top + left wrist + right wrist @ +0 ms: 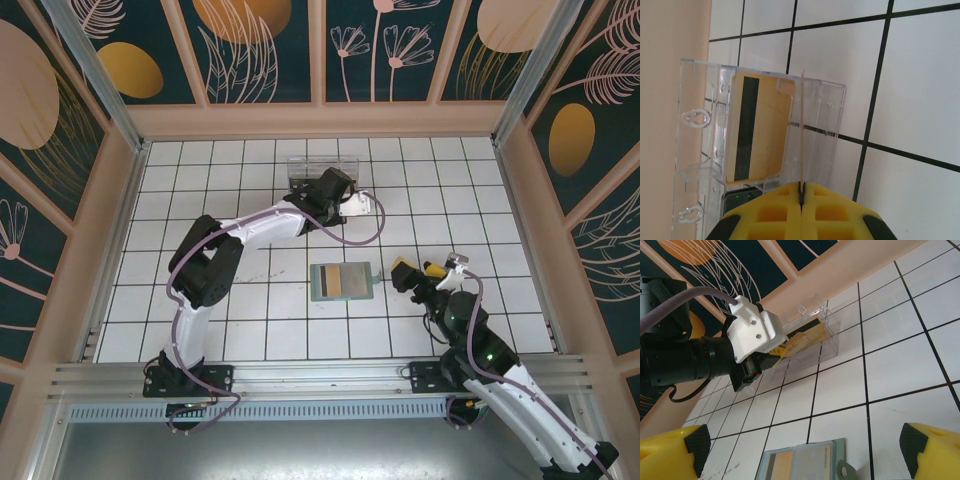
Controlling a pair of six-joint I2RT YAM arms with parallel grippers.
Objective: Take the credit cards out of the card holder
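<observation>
- While the card holder (342,281) lies open and flat near the middle of the tiled table (250,310), one tan card (350,281) sits in its inner pocket, beside darker strips that I cannot make out clearly.
- Seen from the right wrist, the blue-grey inside of the card holder faces up, and a small round snap tab (845,471) sticks out at its right edge.
- A second card (802,125), thin and tan, is pinched by the left gripper (801,196). The yellow fingers are pressed together on its lower edge, and the card stands edge-on over the clear box (832,107). Whether it touches the box, I cannot tell.
- A striped card (760,130), tan with one black band, lies inside the clear box.
- That box stands at the far side of the table, close to the back wall (320,120) and well apart from the card holder.
- The right gripper (420,268) hangs just right of the card holder, its fingers spread wide with nothing between them.
</observation>
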